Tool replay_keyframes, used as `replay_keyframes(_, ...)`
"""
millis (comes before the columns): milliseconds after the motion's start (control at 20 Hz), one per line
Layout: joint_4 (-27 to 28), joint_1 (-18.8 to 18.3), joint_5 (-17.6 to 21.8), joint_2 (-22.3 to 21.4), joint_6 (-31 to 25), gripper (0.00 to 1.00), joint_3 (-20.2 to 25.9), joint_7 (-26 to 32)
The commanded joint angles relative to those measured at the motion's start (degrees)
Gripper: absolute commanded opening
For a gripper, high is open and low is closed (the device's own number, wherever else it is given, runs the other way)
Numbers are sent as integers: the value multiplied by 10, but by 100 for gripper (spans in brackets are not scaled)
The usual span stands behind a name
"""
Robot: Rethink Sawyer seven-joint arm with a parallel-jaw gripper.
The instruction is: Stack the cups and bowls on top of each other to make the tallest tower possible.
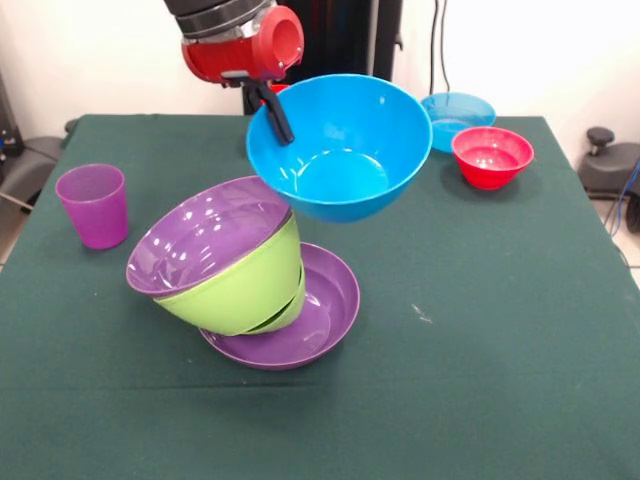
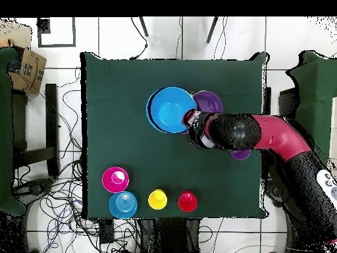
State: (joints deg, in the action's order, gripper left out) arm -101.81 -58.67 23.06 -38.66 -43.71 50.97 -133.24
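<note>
**Blue bowl held aloft at the leaning bowl stack**

Front view: the gripper (image 1: 275,112) pinches the left rim of the large blue bowl (image 1: 345,145), one dark finger (image 1: 277,115) lying inside the wall; the bowl hangs tilted above the green table (image 1: 500,330), its lower left edge at or just above the tower (image 1: 250,275). The tower consists of a purple bowl (image 1: 325,310) resting on the cloth, a lime green bowl (image 1: 240,285) leaning left inside it, and a second purple bowl (image 1: 205,235) nested in the green one. A translucent purple cup (image 1: 93,205) stands upright at the left, well apart. At far right, a small red bowl (image 1: 492,156) sits just beside a small light blue bowl (image 1: 458,115).

Overhead view: a yellow cup (image 2: 157,199) and a red cup (image 2: 187,201) stand side by side near the table's bottom edge.
</note>
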Motion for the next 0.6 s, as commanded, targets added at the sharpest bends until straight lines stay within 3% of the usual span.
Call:
replay_keyframes(50,2,27,-9,-14,-39,0,13,81)
replay_keyframes(350,-4,28,-22,-30,-47,0,18,75)
replay_keyframes(600,-6,25,-60,-71,-89,0,31,72)
